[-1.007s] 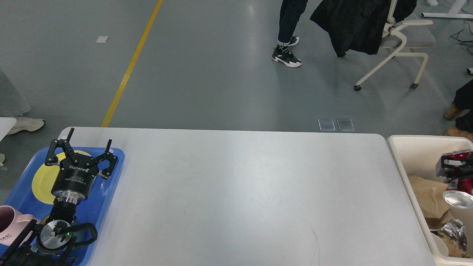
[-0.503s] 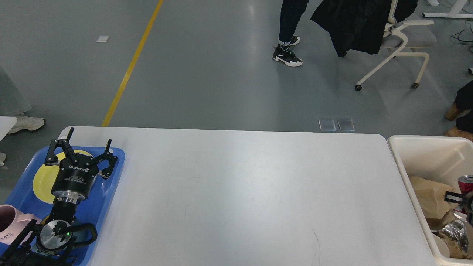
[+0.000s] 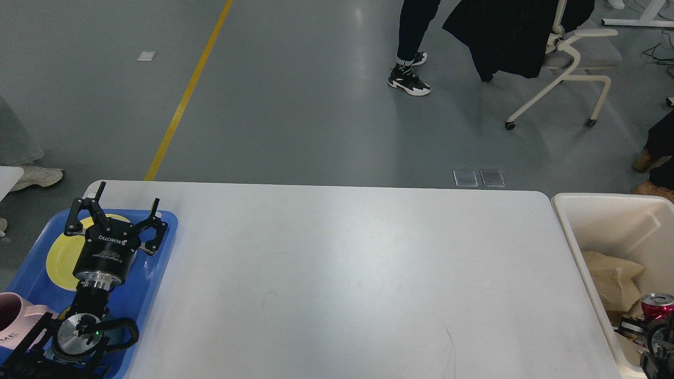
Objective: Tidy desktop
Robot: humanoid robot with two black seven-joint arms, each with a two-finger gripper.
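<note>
Cataloguing, hidden or cut off: right hand point(image 3: 632, 330) shows only as dark parts at the lower right edge, inside the bin; its fingers cannot be told apart, so its state cannot be told.
Red can point(image 3: 656, 305): upright in the bin, silver top showing, lower body hidden behind the right hand's dark parts; whether it is held cannot be told.
Cream-white bin point(image 3: 595, 202): just beside the tabletop's right end, cut off by the right and bottom edges; brown paper point(image 3: 611, 273) lies crumpled inside.
Pink cup point(image 3: 13, 316): cut off at the left edge, on the tray.
Tabletop point(image 3: 342, 273): large, white, rounded corners; fills the lower middle of the view; long axis runs left to right; near edge cut off by the bottom of the view; faint dark scratches near the front.
Blue tray point(image 3: 158, 263): at the tabletop's left end, partly covered by the left arm.
Yellow plate point(image 3: 58, 263): on the tray, partly hidden behind the left hand.
Left hand point(image 3: 118, 210): above the tray, pointing away from the camera, fingers spread apart, grasping nothing.
Floor point(image 3: 295, 105): grey, with a yellow line point(image 3: 184, 100).
</note>
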